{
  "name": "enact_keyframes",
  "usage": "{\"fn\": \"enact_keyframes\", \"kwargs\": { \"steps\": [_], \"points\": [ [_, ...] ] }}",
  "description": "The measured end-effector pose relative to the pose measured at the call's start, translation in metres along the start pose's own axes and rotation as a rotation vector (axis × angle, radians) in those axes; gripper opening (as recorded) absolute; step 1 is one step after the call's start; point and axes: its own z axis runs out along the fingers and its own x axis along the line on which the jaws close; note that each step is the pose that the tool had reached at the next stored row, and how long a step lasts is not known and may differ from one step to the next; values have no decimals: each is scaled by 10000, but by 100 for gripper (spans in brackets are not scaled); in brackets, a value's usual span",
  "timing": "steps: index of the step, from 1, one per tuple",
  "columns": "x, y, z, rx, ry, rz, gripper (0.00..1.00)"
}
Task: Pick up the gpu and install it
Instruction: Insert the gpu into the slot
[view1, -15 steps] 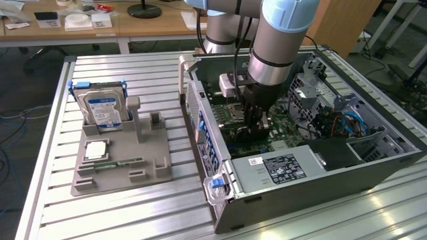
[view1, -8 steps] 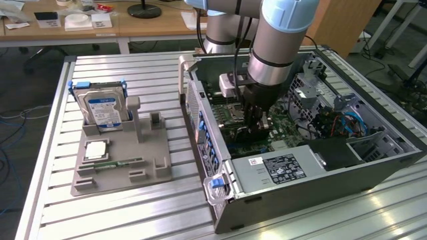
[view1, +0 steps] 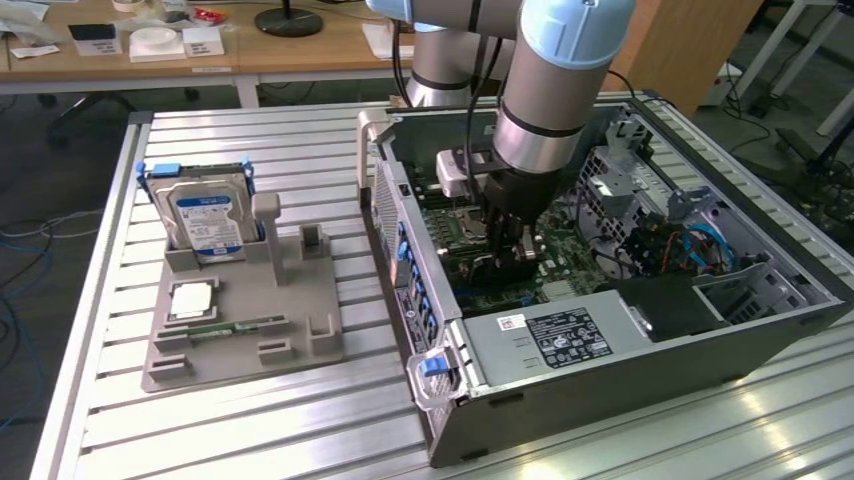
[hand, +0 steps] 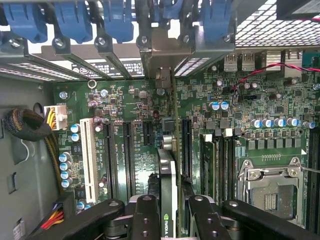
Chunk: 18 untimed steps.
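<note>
End effector (hand: 170, 212) gripping gpu (hand: 167, 165) above motherboard (hand: 125, 110).

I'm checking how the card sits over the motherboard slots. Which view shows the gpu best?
The wrist view: the gpu stands edge-on between the gripper fingers, above the motherboard slots. In the exterior view, the arm reaches into the computer case and hides most of the card.
</note>
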Motion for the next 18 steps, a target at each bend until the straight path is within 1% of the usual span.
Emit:
{"fn": "enact_keyframes", "kwargs": {
  "steps": [18],
  "points": [
    [1,12,11,2,-1,-1,27]
  ]
}}
